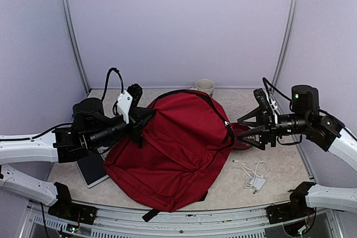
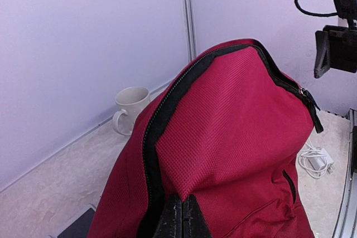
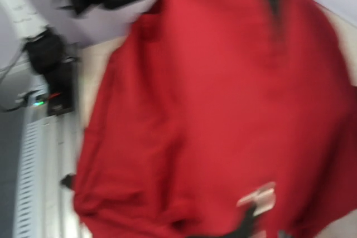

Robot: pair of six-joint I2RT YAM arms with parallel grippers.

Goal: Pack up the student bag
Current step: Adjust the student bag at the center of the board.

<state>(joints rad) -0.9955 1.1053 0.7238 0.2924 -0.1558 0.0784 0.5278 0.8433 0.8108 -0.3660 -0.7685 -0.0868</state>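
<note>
The left tool (image 1: 144, 121) pinches the large dark red fabric backpack (image 1: 178, 149) at its left edge, while the right tool (image 1: 241, 129) hangs spread beside the right edge, over the desk (image 1: 281, 174).

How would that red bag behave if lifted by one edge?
Probably floppy: the bag slumps in folds, and its cloth tents up where the left hand pinches it. Likely light, since one pinch holds that side up.

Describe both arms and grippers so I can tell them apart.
Both arms have white links and black joint housings. The left arm has a white wrist bracket and a looping black cable; the right arm shows a green light on its round black joint. The left gripper and right gripper are black and angular.
</note>
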